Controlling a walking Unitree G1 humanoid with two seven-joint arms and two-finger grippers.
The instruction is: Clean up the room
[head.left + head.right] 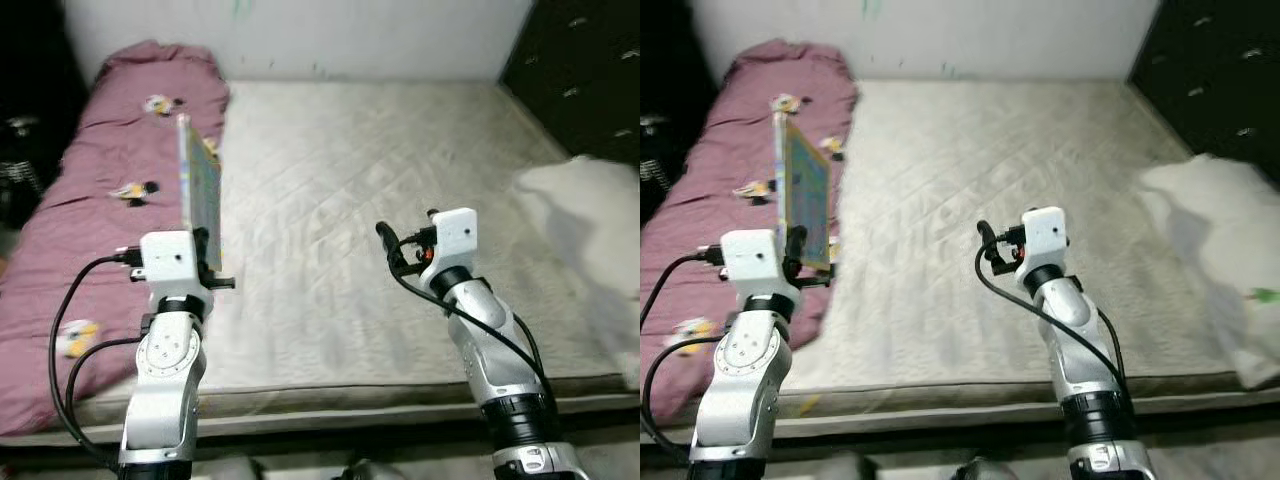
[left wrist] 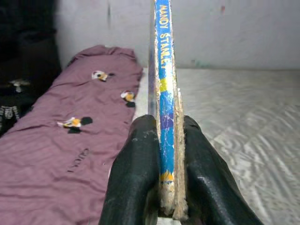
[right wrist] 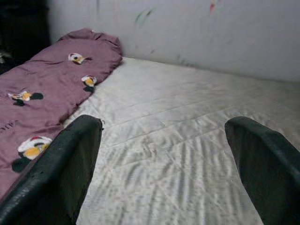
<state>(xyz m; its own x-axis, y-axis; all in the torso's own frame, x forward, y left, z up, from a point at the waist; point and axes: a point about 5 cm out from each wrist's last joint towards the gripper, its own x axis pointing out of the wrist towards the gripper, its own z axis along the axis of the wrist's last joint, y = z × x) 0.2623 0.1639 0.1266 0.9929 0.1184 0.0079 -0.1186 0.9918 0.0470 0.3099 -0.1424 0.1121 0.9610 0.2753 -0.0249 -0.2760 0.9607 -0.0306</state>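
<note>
Your left gripper [image 2: 164, 187] is clamping a thin book [image 1: 200, 195] by its lower edge, both fingers [image 2: 136, 178] pressing flat on the two covers. The book is standing upright out of the gripper, long axis running up and away from the wrist, spine facing the wrist camera. It is hanging in the air over the left side of the bed [image 1: 400, 180], above the seam where the pink blanket [image 1: 110, 170] is meeting the bare mattress, touching neither.

Your right gripper [image 3: 164, 154] is hovering over the middle of the mattress toward its near edge, fingers spread wide, holding nothing and touching nothing. The left arm is the one carrying the task's thing; the right is free.

A white pillow [image 1: 1225, 240] is lying at the right edge of the bed, well apart from both grippers and nearer the right one.

Judging from this, you are mid-carry with the book, not yet placing it. No shelf or bin is in sight here, so the drop spot cannot be told. Watch the grip: it is holding only the bottom edge, so the tall book could tip sideways while you are turning.
</note>
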